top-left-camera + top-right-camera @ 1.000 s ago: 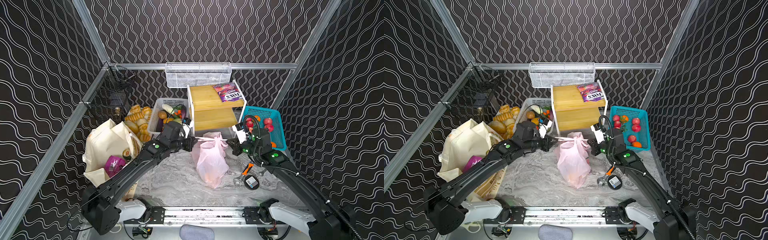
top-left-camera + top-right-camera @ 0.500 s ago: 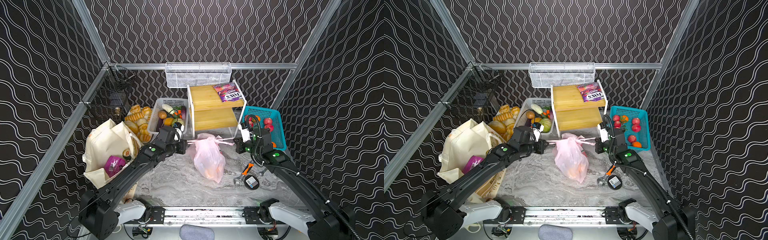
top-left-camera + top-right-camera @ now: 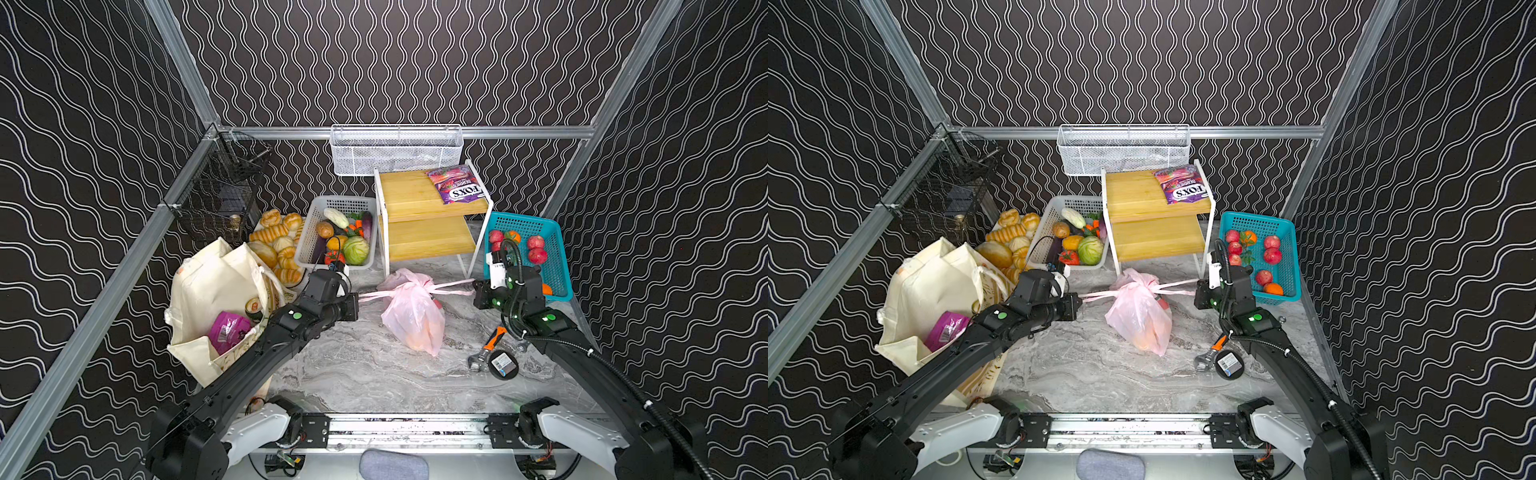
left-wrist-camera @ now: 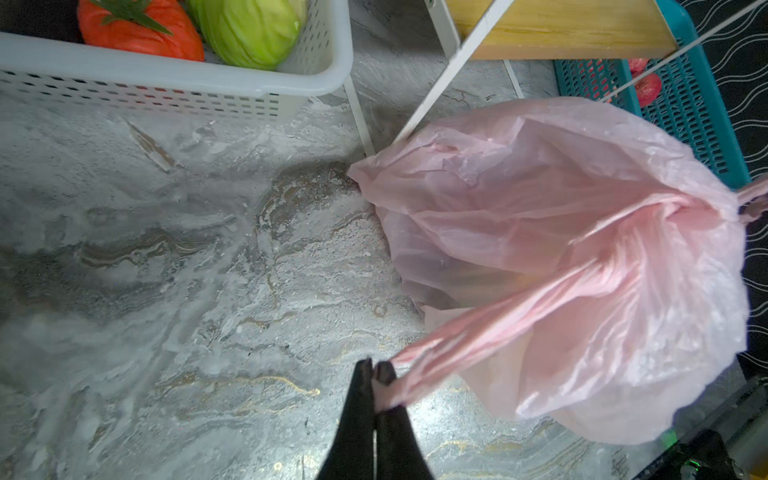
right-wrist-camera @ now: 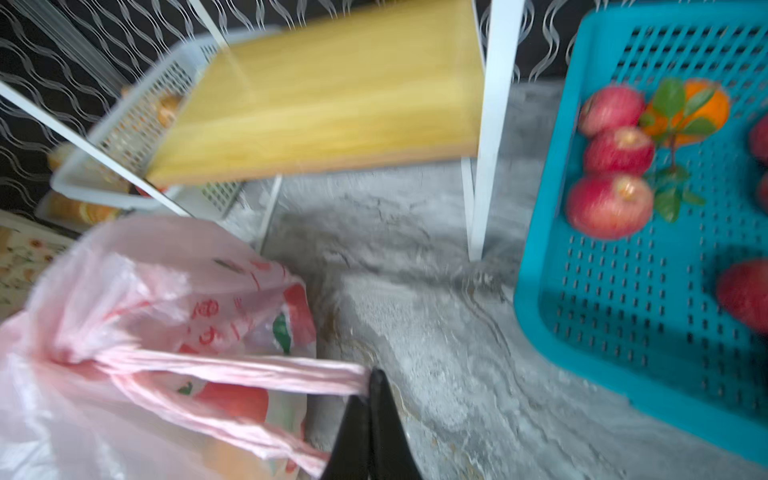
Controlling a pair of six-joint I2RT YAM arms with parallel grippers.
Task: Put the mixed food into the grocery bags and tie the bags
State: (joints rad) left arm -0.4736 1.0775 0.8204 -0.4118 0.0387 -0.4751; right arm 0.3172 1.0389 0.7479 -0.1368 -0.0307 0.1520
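The pink plastic grocery bag [image 3: 413,316] [image 3: 1140,320] lies on the marble table in both top views, with orange food showing through it. Its two handles are crossed at the neck and stretched taut sideways. My left gripper [image 3: 357,298] [image 4: 375,368] is shut on the left handle end. My right gripper [image 3: 475,291] [image 5: 370,384] is shut on the right handle end. The cream canvas tote [image 3: 208,286] stands open at the left with a magenta pouch [image 3: 227,330] and a small can [image 3: 252,306] inside. A purple FOX'S candy bag [image 3: 457,185] lies on the shelf.
A white basket [image 3: 309,243] of vegetables and a bread pile [image 3: 274,241] sit at the back left. The wooden two-tier shelf [image 3: 415,195] stands behind the bag, and a teal basket [image 3: 557,266] of apples is at the right. An orange-handled wrench [image 3: 494,338] and a black round case [image 3: 503,363] lie front right.
Both grippers have moved apart, left one leftward and right one rightward. The handles have been drawn out longer and the bag's neck has drawn tighter.
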